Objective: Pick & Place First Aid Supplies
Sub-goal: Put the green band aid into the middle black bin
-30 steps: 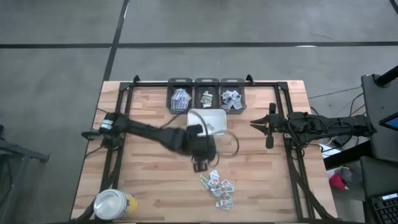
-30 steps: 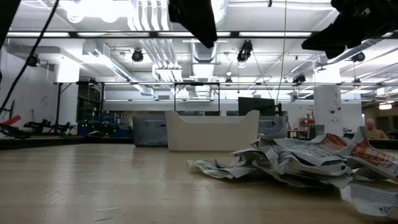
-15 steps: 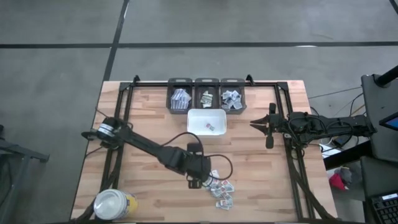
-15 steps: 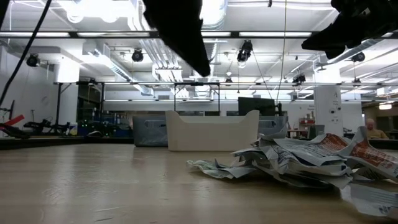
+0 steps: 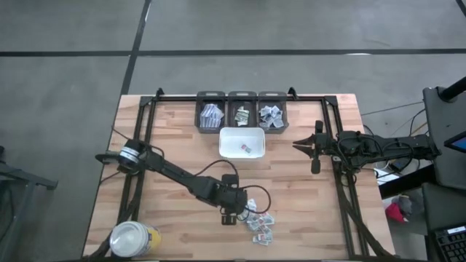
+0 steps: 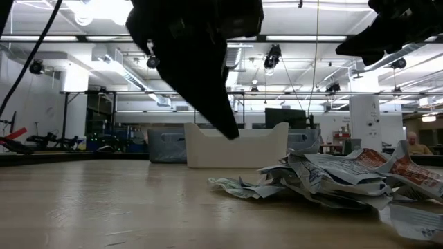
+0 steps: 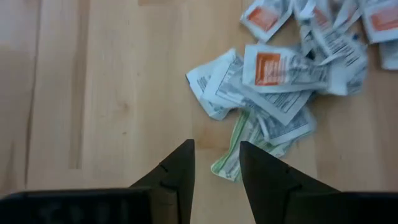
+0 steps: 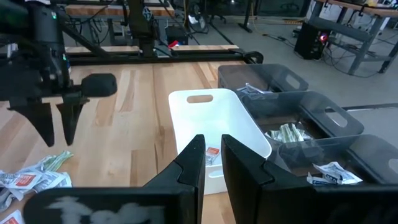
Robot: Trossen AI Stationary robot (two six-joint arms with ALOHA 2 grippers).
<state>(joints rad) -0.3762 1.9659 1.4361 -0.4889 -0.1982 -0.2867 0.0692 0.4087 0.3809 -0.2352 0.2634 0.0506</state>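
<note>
Two parted, empty left gripper point(image 5: 231, 216) fingers point(image 7: 177, 168) point down beside the packets point(image 5: 257, 220).

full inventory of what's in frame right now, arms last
table: one, light wood planks, dark frame along its edges.
grey bins: three, dark grey, in a row at the far edge, each holding small packets.
white tray: one, white, just in front of the bins, with a red-printed packet inside.
packet pile: many, white with red, grey or green print, loose on the wood near the front edge.
jar: one, yellow with a white lid, front left corner.
left end effector: dark, fingers apart, empty, low over the left edge of the pile above a green-printed packet.
right end effector: dark, parked off to the right side, fingers narrowly apart, holding nothing.
</note>
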